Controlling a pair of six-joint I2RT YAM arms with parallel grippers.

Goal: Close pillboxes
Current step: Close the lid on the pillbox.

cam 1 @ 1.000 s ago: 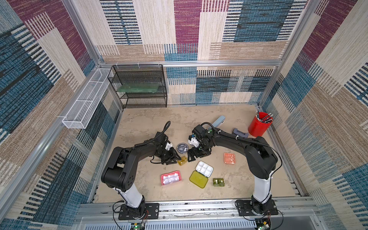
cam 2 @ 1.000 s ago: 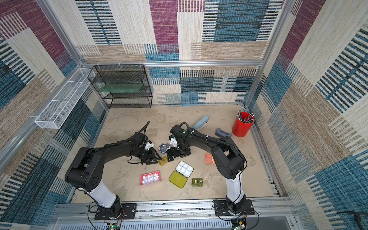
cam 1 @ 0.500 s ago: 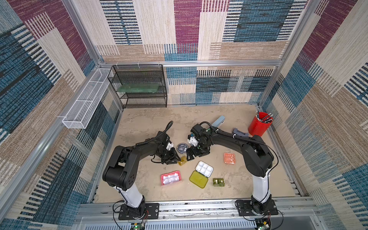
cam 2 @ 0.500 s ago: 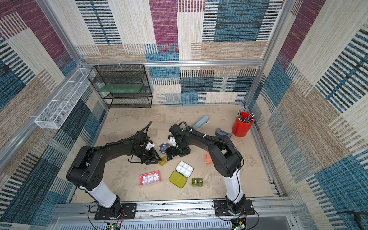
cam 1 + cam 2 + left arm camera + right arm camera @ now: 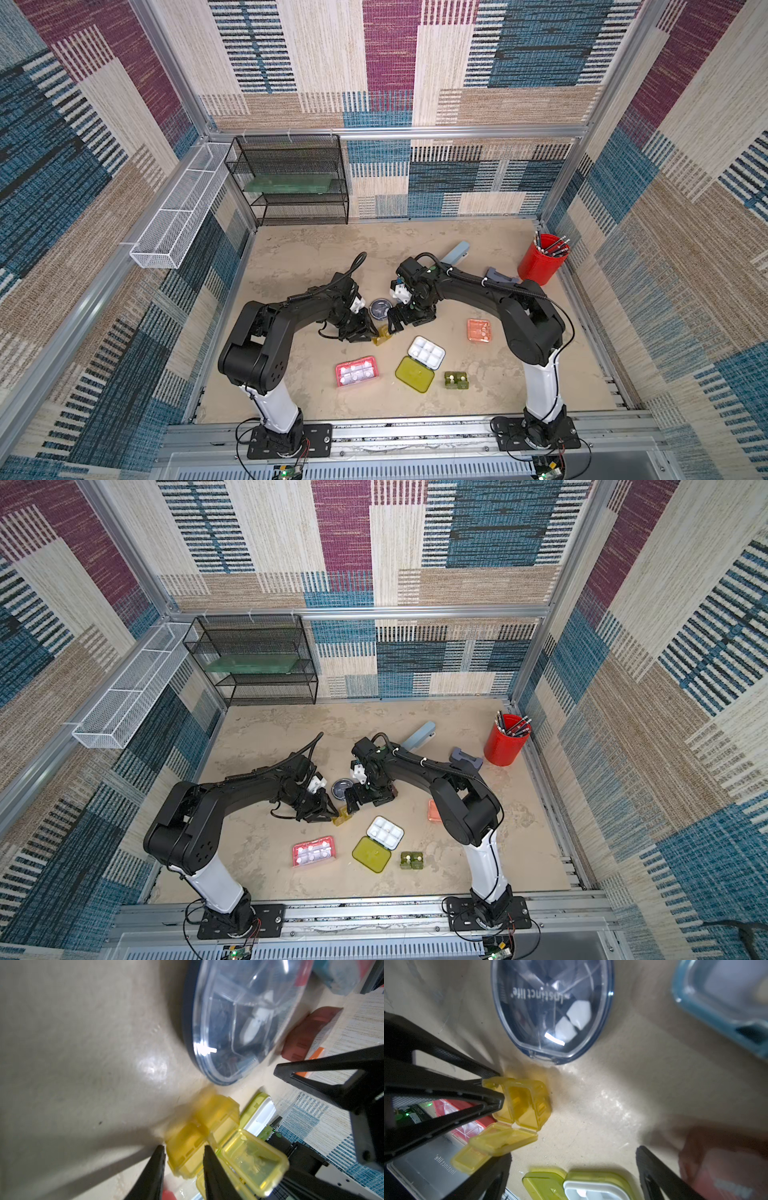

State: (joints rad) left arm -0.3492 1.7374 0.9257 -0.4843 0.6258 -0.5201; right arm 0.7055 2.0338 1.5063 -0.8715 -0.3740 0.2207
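Note:
The small amber pillbox (image 5: 381,335) (image 5: 199,1126) lies mid-table with its lid (image 5: 500,1140) hinged open. My left gripper (image 5: 371,332) (image 5: 184,1148) is shut on the body of this box, one finger on each side. My right gripper (image 5: 392,323) (image 5: 575,1159) stands wide open just beside it, with one finger (image 5: 496,1169) close to the open lid. The round dark blue pillbox (image 5: 380,309) (image 5: 552,1007) sits right behind. Pink (image 5: 356,371), yellow-green with white tray (image 5: 419,363), dark green (image 5: 456,379) and orange (image 5: 479,330) pillboxes lie nearer the front. Light blue (image 5: 726,1001) and brown (image 5: 311,1032) ones show only in the wrist views.
A red cup of pens (image 5: 542,259) stands at the back right, with a grey-blue block (image 5: 498,276) and a long pale-blue case (image 5: 457,252) near it. A black wire rack (image 5: 291,178) fills the back left corner. A white mesh basket (image 5: 178,212) hangs on the left wall.
My left gripper's fingers have narrowed onto the amber pillbox. The right gripper has shifted slightly toward the box and stayed open.

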